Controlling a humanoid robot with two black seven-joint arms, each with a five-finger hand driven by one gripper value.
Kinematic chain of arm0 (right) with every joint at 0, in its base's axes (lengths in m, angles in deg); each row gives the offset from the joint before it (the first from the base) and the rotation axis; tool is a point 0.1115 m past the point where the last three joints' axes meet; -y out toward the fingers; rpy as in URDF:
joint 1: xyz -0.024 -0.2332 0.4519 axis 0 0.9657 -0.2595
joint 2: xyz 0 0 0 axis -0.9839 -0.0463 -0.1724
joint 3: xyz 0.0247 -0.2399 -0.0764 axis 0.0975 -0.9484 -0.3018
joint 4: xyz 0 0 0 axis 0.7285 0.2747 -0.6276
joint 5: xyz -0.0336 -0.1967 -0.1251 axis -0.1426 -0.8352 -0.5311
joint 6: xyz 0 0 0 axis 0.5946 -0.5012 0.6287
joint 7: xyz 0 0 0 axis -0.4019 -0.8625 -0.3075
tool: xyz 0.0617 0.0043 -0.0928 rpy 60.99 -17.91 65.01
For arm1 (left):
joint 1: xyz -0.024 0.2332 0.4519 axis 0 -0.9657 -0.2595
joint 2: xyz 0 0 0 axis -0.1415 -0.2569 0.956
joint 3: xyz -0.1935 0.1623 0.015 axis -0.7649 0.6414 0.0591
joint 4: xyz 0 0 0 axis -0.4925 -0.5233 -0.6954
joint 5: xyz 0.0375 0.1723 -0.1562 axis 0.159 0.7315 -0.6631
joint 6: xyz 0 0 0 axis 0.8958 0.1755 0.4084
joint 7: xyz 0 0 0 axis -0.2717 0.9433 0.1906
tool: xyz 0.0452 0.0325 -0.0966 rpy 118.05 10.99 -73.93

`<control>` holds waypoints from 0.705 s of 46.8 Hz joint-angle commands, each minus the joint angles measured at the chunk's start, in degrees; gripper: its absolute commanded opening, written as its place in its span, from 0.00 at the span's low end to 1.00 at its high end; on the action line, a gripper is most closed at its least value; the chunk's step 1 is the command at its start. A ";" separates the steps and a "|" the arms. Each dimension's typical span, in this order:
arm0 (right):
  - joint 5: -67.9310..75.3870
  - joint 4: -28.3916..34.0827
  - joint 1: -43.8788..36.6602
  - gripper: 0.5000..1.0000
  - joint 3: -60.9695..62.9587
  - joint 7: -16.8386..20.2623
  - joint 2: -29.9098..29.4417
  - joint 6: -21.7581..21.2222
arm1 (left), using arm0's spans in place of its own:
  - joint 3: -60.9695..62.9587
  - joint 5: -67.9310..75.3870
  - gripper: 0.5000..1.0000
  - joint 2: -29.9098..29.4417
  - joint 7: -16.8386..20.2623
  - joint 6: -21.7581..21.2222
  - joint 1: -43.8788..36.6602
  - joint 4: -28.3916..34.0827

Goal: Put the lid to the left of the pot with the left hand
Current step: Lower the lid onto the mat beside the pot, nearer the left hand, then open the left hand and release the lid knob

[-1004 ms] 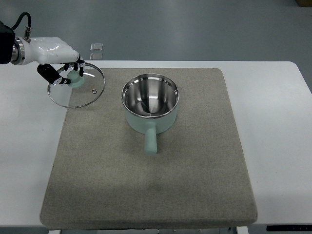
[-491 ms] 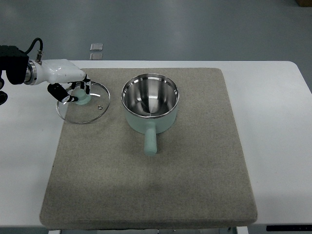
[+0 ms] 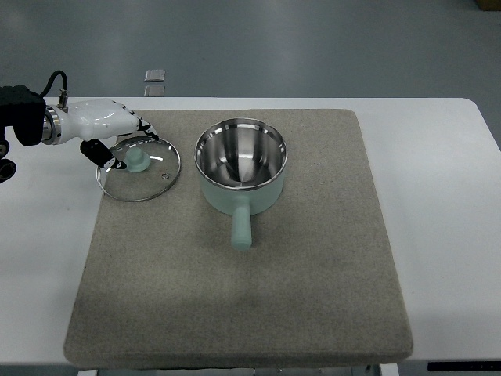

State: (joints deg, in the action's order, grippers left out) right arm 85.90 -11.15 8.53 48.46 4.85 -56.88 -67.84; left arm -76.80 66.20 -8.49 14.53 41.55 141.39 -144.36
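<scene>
lid: round glass lid with mint knob [image 3: 139,169] lies flat on grey felt mat [image 3: 235,313], at pot's nine o'clock.
pot: mint steel saucepan [image 3: 240,166] open, apart.
fingers: white left hand [image 3: 117,129] released around the knob, so lid rests free.

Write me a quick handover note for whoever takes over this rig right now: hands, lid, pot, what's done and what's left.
Left hand: fingers open around the lid's knob, not gripping.
Right hand: not in view.
Lid: lying flat on the grey mat, left of the pot, apart from it.
Pot: uncovered, upright at the mat's centre, handle toward the robot.
Done: lid placed left of pot.
Left: pull the left hand clear.
</scene>
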 commanded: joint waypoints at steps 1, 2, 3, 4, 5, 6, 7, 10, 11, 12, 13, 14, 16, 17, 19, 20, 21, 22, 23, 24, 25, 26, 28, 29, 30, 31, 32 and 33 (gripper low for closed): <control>0.00 0.00 0.00 0.85 -0.04 0.02 0.00 -0.01 | 0.00 -3.40 0.98 0.17 0.01 0.01 0.07 0.15; 0.00 0.00 0.00 0.85 -0.04 0.02 0.00 -0.01 | 0.00 -4.80 0.98 0.26 0.01 0.01 0.15 0.15; 0.00 0.00 0.00 0.85 0.05 0.02 0.00 -0.01 | 0.00 -6.56 0.98 0.26 0.01 0.01 0.16 0.24; 0.00 0.00 0.00 0.85 -0.04 -0.07 0.00 -0.01 | 0.00 -8.66 0.98 0.17 0.01 0.01 0.24 0.33; 0.00 0.00 0.00 0.85 -0.04 0.02 0.00 -0.01 | 0.00 -10.95 0.98 0.17 0.01 0.01 0.33 0.50; 0.00 0.00 0.00 0.85 -0.04 0.02 0.00 -0.01 | 0.00 -13.49 0.98 0.08 0.01 0.01 0.42 0.68; 0.00 0.00 0.00 0.85 0.05 0.02 0.00 -0.01 | 0.00 -16.39 0.98 0.08 0.01 0.01 0.51 0.77; 0.00 0.00 0.00 0.85 -0.04 0.02 0.00 -0.01 | 0.00 -25.53 0.98 -0.18 0.01 0.01 0.60 0.86; 0.00 0.00 0.00 0.85 -0.04 0.02 0.00 -0.01 | 0.00 -28.52 0.98 -0.27 0.01 0.01 0.60 0.94; 0.00 0.00 0.00 0.85 -0.04 0.02 0.00 -0.01 | 0.00 -31.59 0.98 -0.36 0.01 0.01 0.60 1.12; 0.00 0.00 0.00 0.85 -0.04 0.02 0.00 -0.01 | 0.00 -34.76 0.98 -0.36 0.01 0.01 0.60 1.47; 0.00 0.00 0.00 0.85 0.05 0.02 0.00 -0.01 | 0.00 -37.66 0.98 -0.36 0.01 0.18 0.60 1.82; 0.00 0.00 0.00 0.85 0.05 0.02 0.00 -0.01 | 0.00 -43.29 0.98 -0.36 0.01 0.53 0.60 2.70; 0.00 0.00 0.00 0.85 0.05 0.02 0.00 -0.01 | 0.00 -45.84 0.98 -0.36 0.01 0.71 0.60 3.05; 0.00 0.00 0.00 0.85 -0.04 0.02 0.00 -0.01 | 0.00 -50.24 0.98 -0.27 0.01 0.80 0.51 3.58; 0.00 0.00 0.00 0.85 -0.04 0.02 0.00 0.08 | 0.00 -51.91 0.98 -0.18 0.01 0.71 0.42 3.84; 0.00 0.00 0.00 0.85 -0.04 0.02 0.00 -0.01 | 0.00 -53.58 0.98 0.08 0.01 0.71 0.33 4.28; 0.00 0.00 0.00 0.85 -0.04 0.02 0.00 -0.01 | -0.09 -54.99 0.98 0.26 0.01 0.71 0.24 4.63; 0.00 0.00 0.00 0.85 -0.04 -0.07 0.00 -0.01 | -0.18 -56.22 0.98 0.26 0.01 0.71 0.24 5.07; 0.00 0.00 0.00 0.85 0.05 0.02 0.00 -0.01 | -0.53 -57.45 0.98 0.26 0.01 0.71 0.24 5.51; 0.00 0.00 0.00 0.85 -0.04 0.02 0.00 -0.01 | -0.79 -58.68 0.98 0.34 0.01 0.71 0.16 5.78; 0.00 0.00 0.00 0.85 -0.04 -0.07 0.00 -0.01 | -0.97 -59.91 0.98 0.43 0.01 0.71 0.16 5.87; 0.00 0.00 0.00 0.85 -0.04 0.02 0.00 -0.01 | -1.14 -62.81 0.98 0.52 0.01 0.71 0.16 5.95; 0.00 0.00 0.00 0.85 -0.04 0.02 0.00 -0.01 | -1.15 -64.48 0.99 0.70 0.01 0.71 -0.02 5.95; 0.00 0.00 0.00 0.85 0.05 0.02 0.00 -0.01 | -1.23 -66.32 0.98 0.78 0.01 0.71 -0.19 5.95; 0.09 0.00 0.00 0.85 -0.04 0.02 0.00 -0.01 | -1.23 -68.43 0.98 0.78 0.01 0.71 -0.37 6.04; 0.00 0.00 0.00 0.85 0.05 0.02 0.00 -0.01 | -1.32 -70.54 0.98 0.87 0.01 0.71 -0.37 6.13; 0.00 0.00 0.00 0.85 -0.04 0.02 0.00 -0.01 | -1.41 -72.82 0.98 0.87 0.01 0.80 -0.37 6.22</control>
State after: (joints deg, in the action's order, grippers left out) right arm 85.90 -11.14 8.53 48.44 4.87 -56.88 -67.84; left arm -78.00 -0.27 -7.75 14.54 42.26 141.18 -138.39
